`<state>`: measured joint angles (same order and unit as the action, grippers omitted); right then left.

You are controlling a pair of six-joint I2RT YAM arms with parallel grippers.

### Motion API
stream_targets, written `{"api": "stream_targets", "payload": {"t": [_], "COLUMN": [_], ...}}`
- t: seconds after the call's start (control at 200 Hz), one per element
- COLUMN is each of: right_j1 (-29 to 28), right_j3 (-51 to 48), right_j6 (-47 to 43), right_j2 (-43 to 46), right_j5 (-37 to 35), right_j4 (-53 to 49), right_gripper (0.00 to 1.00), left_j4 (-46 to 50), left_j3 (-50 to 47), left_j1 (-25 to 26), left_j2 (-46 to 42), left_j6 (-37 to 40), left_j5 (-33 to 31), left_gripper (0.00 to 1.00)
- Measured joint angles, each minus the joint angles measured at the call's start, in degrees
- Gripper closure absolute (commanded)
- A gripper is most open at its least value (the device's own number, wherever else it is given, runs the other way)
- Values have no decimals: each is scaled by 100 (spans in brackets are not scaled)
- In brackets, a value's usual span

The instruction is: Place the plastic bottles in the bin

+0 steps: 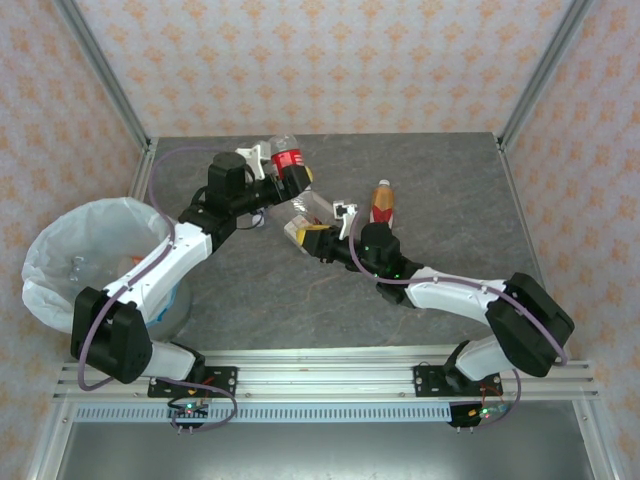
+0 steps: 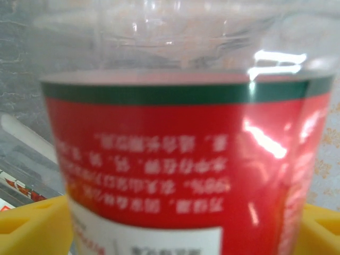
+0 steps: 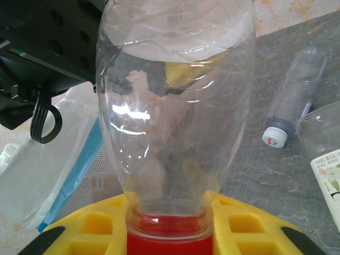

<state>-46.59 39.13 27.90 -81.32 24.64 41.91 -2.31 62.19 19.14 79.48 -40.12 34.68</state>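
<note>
At the back of the table, a clear bottle with a red label (image 1: 287, 158) (image 2: 180, 159) sits between my left gripper's (image 1: 288, 172) (image 2: 186, 234) yellow fingers (image 2: 32, 228), which are closing on its sides. My right gripper (image 1: 318, 238) (image 3: 170, 223) is shut on the neck of a clear bottle with a red cap (image 1: 299, 214) (image 3: 170, 106) held near the table's middle. An orange bottle (image 1: 383, 200) lies just right of it. The bin (image 1: 60, 290), lined with a white bag (image 3: 32, 175), stands at the left edge.
Another clear bottle with a white-and-blue cap (image 3: 295, 90) lies on the grey tabletop (image 1: 440, 180), with a white-labelled bottle (image 3: 329, 180) next to it. The left arm (image 1: 190, 240) stretches past the bin. Patterned walls and metal posts (image 1: 105, 75) enclose the table.
</note>
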Motion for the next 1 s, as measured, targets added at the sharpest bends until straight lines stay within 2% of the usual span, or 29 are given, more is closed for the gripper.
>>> {"api": "stream_targets", "payload": {"t": [0.19,0.345,0.591,0.811,0.876,1.001], "right_j1": [0,0,-17,-26,-26,-26], "right_j3": [52,140,162,203,208,216], "right_j6": [15,15,63,63,61,83], "right_j2": [-59,-155,-254,-258,-258,-258], "right_j5": [72,92,90,87,87,72], "right_j4": [70,76,59,59,57,48], "right_gripper": [100,91,88,79,72,47], "left_j4": [-9,31,304,435,459,466], "left_j3": [-13,-11,17,122,136,142], "left_j1": [0,0,0,0,0,0], "left_j2": [-59,-74,-74,-72,-72,-72], "left_j6": [4,22,114,142,155,155], "left_j5": [-2,-48,-127,-190,-192,-205], "left_gripper": [26,32,37,43,43,44]}}
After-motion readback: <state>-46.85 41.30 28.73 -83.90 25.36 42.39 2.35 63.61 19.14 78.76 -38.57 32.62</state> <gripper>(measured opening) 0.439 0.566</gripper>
